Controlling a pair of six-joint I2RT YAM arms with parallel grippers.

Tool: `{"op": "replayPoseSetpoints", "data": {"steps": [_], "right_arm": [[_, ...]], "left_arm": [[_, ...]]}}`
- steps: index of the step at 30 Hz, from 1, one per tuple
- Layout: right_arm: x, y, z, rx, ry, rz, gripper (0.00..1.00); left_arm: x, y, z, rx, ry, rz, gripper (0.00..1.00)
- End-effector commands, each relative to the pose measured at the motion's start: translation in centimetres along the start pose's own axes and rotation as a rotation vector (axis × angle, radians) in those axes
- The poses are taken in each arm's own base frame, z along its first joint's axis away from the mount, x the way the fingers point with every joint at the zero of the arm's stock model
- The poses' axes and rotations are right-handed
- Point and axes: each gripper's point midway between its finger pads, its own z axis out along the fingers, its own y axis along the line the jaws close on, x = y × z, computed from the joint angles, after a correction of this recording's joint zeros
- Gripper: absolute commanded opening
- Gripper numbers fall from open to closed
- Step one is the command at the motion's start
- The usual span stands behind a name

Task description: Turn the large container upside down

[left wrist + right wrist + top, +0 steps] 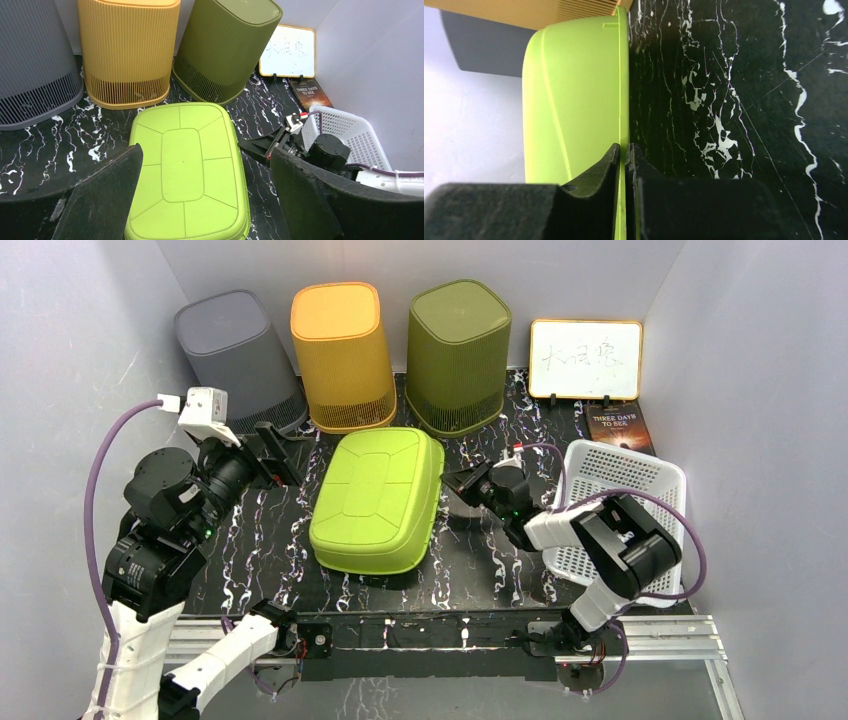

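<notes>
Three bins, top view: grey bin, orange bin and olive bin stand bottom-up at the back; lime container is held bottom-up in front of them.
Left wrist: your left gripper gapes wide, facing it, holding nothing.
Right wrist: your right gripper pinches its rim tight.

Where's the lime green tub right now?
Seen from above, the lime tub is held bottom-up mid-table, before the orange bin and olive bin, its rim pinched by the right pincer.
</notes>
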Motion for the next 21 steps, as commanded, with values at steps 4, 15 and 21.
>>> {"op": "replayPoseSetpoints", "data": {"steps": [4,15,21], "right_arm": [[1.9,3.3,2.8,-0.089,0.044,-0.074,0.00],[9.5,5.0,7.9,-0.097,0.168,-0.123,0.00],[13.5,6.1,10.9,-0.119,0.223,-0.119,0.00]], "left_arm": [[-0.4,-0.2,-0.1,0.011,-0.024,-0.003,0.98],[0.1,0.2,0.1,-0.005,-0.012,0.008,0.98],[0.0,0.4,-0.2,-0.016,-0.009,0.018,0.99]]}}
